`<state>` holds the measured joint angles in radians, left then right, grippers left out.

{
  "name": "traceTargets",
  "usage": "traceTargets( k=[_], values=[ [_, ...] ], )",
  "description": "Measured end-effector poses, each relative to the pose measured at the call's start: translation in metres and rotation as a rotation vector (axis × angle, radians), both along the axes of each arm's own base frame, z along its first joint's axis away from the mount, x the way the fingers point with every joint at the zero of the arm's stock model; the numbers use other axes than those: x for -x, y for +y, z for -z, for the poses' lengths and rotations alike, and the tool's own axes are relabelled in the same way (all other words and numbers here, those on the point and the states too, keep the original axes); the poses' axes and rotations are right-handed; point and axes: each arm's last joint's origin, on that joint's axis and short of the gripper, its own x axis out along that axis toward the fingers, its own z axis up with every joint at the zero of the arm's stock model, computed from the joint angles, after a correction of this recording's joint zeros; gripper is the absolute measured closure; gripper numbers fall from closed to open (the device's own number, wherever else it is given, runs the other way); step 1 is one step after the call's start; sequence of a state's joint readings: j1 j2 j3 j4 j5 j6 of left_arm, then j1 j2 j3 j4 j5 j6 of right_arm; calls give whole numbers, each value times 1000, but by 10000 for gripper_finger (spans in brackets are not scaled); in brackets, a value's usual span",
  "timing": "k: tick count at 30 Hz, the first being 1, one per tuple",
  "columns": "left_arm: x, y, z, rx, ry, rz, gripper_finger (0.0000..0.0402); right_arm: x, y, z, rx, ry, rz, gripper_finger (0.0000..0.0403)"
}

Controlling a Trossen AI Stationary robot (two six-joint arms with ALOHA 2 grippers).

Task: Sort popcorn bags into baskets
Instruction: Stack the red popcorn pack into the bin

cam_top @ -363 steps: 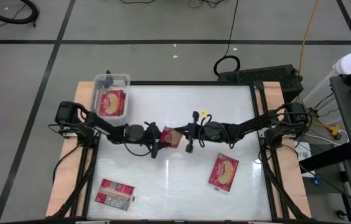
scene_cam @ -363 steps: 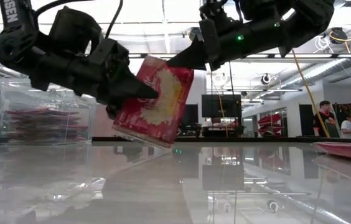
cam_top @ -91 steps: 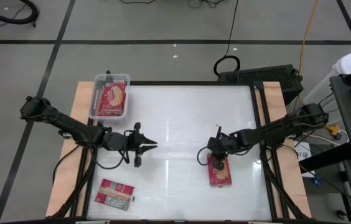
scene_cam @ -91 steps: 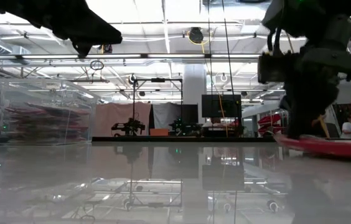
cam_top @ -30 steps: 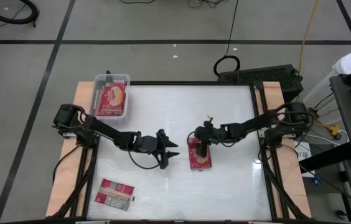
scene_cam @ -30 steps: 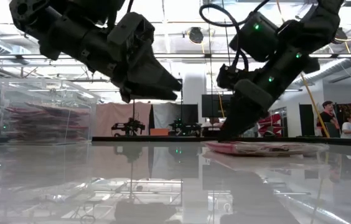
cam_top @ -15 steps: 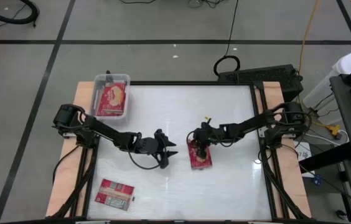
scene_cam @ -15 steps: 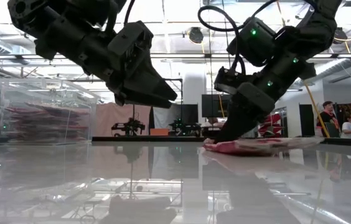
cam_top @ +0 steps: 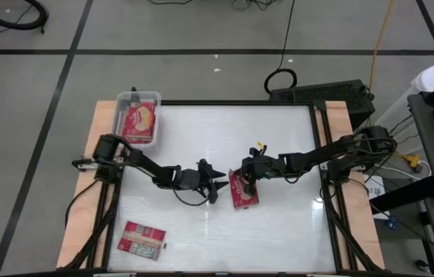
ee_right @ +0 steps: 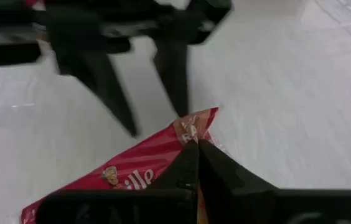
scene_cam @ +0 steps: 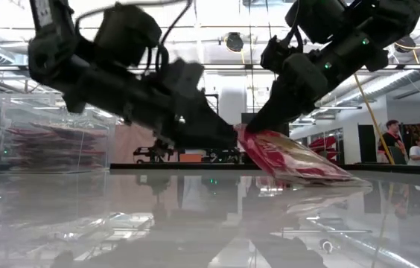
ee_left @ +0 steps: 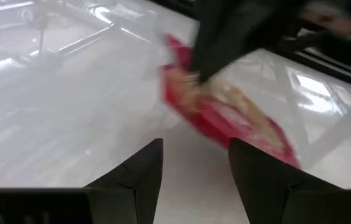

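Observation:
A red popcorn bag [cam_top: 245,194] sits mid-table, tilted in the low view [scene_cam: 292,160]. My right gripper [cam_top: 238,178] is shut on its raised end. My left gripper [cam_top: 217,185] is open just left of that end, fingertips pointing at it, touching nothing; in the left wrist view [ee_left: 194,168] the bag [ee_left: 225,115] lies ahead of its fingers. The clear basket [cam_top: 138,101] stands at the far-left corner with red bags [cam_top: 140,123] inside. Another bag [cam_top: 141,238] lies flat near the near-left corner. My right gripper pinches the bag's raised end edge [ee_right: 191,127] between its two shut fingers, coming slanting down from the table's right. That end is lifted off the table [scene_cam: 249,138]; the bag slopes down and its opposite end [scene_cam: 344,179] rests on the table.
The white tabletop [cam_top: 278,138] is bare between the bags. The two grippers are close together mid-table. People sit in the room beyond the far right [scene_cam: 403,152].
My right gripper has come down; the bag has gone from held up in the air to tilted, its other end now on the table. My left gripper has moved right toward the raised end, staying open.

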<state>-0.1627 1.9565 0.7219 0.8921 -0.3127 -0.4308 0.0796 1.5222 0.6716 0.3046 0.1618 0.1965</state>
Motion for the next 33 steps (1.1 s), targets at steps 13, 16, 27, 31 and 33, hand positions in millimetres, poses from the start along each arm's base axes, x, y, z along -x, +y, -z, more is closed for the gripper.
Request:
traceTargets(
  k=[13, 16, 27, 31, 33],
  values=[
    [-11, 7, 20, 179, -71, 147, 193, 0, 4, -4, 32, -29, 23, 403],
    [-11, 3, 15, 220, -90, 186, 177, 0, 4, -4, 36, -32, 20, 403],
    [-20, 0, 3, 209, -187, 122, 138, 2, 3, -23, 53, -117, 63, 403],
    [-24, 2, 0, 185, -198, 39, 149, 1, 3, -26, 48, -150, 64, 403],
    [-25, 3, -2, 153, -203, 22, 164, 1, 3, -28, 46, -166, 63, 403]
  ],
)
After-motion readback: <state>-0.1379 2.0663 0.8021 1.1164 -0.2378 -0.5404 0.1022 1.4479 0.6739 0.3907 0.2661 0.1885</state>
